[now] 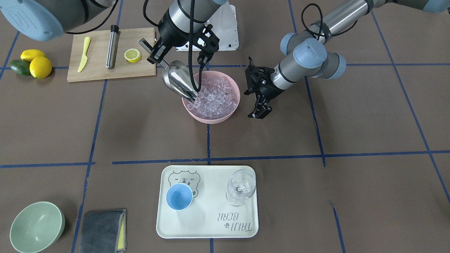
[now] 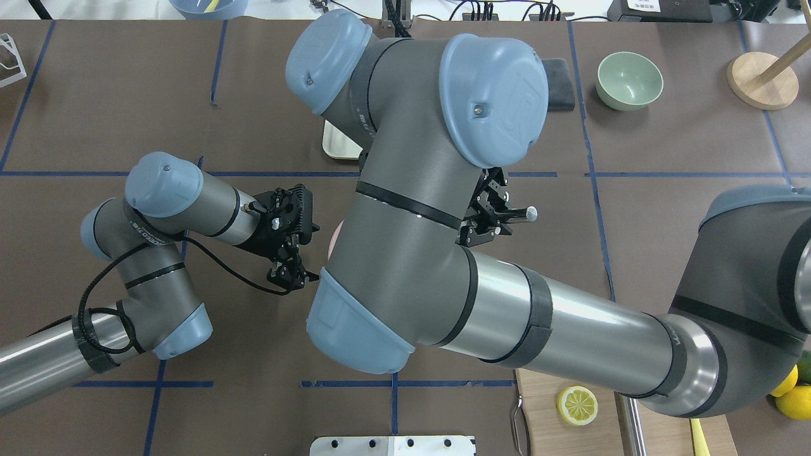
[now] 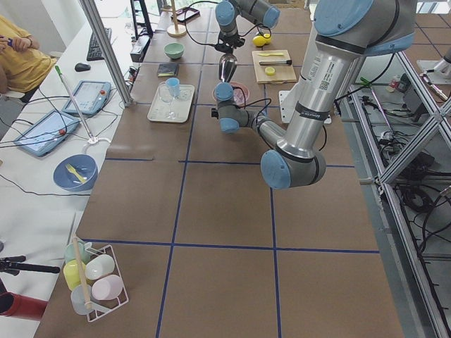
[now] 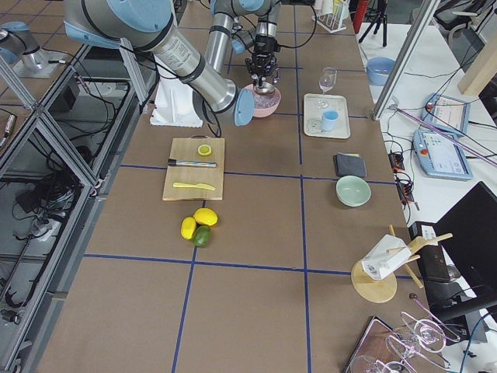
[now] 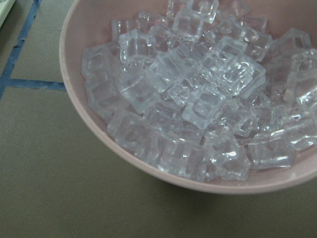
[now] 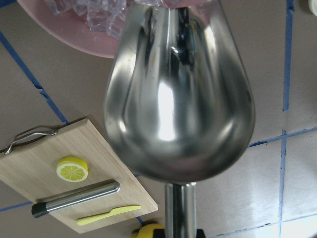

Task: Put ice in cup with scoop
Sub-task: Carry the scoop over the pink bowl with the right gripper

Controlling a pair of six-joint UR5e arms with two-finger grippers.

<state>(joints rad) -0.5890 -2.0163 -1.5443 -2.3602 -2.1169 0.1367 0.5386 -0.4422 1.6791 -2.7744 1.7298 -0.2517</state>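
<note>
Steel scoop (image 1: 177, 82) in right gripper (image 1: 156, 52)

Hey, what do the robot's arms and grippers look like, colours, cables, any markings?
Both arms are silver tubes with grey joints, light-blue round caps and black bands. The left arm and right arm each trail a black cable. The left gripper and right gripper are black, skeletal two-finger units. A white printed sticker sits on the left arm.

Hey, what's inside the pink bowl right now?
Clear ice cubes in a heap, with the steel scoop dipped into them. The ice hides the bottom of the bowl, and the scoop hides cubes beneath it.
</note>
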